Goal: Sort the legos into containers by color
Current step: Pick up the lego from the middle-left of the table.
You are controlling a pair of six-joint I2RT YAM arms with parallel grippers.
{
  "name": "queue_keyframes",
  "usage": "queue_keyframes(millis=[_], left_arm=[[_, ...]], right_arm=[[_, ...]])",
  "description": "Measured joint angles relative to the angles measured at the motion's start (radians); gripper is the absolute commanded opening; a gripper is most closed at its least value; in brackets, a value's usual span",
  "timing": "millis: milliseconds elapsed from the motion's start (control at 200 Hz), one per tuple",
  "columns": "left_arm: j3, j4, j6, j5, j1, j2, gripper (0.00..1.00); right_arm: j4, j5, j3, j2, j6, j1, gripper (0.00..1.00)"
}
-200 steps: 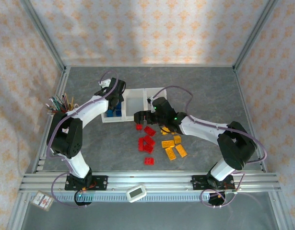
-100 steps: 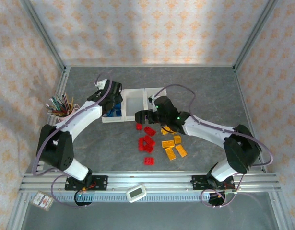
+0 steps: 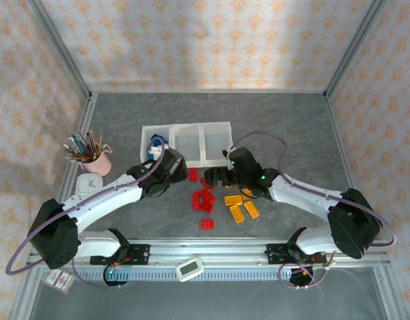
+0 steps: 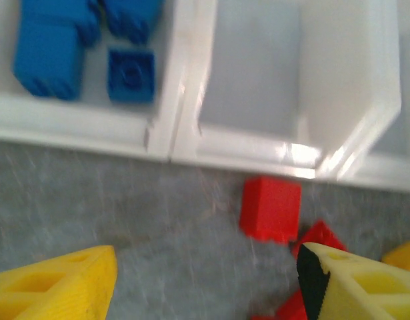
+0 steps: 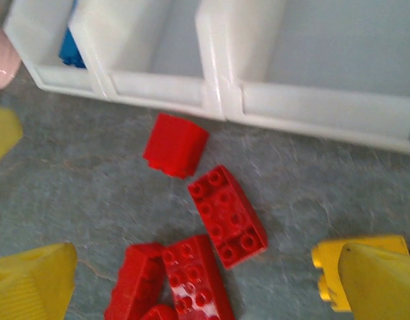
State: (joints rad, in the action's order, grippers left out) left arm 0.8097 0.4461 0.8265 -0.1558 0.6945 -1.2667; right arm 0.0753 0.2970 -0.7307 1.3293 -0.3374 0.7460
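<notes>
Near rail: small white device [image 3: 189, 268] w/ a screen, plus a tag [image 3: 58, 279] at the L corner; writing on both too small to read.

On the grey bench [image 3: 291, 127] the nearest loose piece is a single red lego [image 3: 206, 224], on its own. Behind it is a clump of red legos [image 3: 203, 200], some touching. Just R of them lie the yellow-orange legos [image 3: 242, 207], close together.

L fingers [image 3: 175, 164] hang over the bench just L of the reds, spread wide, nothing btwn them. R fingers [image 3: 217, 176] hover over the far end of the red clump, also spread wide, holding nothing. R wrist cam has a long red brick [image 5: 227, 215] studs-up below them.

One red block [image 4: 271, 208] sits apart from the clump, just in front of the mid bin.

Far L: pink cup [image 3: 98, 162] of pencils, w/ a small white round thing [image 3: 90, 182] just in front.

Containers [image 4: 181, 100]: three translucent white bins joined in a row, L to R. L bin holds the blue legos [image 4: 48, 53], at least three in L wrist cam.
</notes>
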Motion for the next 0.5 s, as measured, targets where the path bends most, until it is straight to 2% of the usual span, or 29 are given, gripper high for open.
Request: queue_keyframes(millis=[120, 260, 500], left_arm=[[-0.025, -0.003, 0.047, 0.025, 0.081, -0.027, 0.74], [-0.026, -0.024, 0.077, 0.047, 0.128, -0.108, 0.73], [-0.026, -0.086, 0.111, 0.085, 0.216, -0.227, 0.64]], right_arm=[[0.0, -0.001, 0.042, -0.02, -0.011, -0.013, 1.0], [-0.001, 0.0, 0.066, -0.021, -0.023, -0.028, 1.0], [-0.005, 0.0, 0.082, -0.022, -0.03, -0.029, 1.0]])
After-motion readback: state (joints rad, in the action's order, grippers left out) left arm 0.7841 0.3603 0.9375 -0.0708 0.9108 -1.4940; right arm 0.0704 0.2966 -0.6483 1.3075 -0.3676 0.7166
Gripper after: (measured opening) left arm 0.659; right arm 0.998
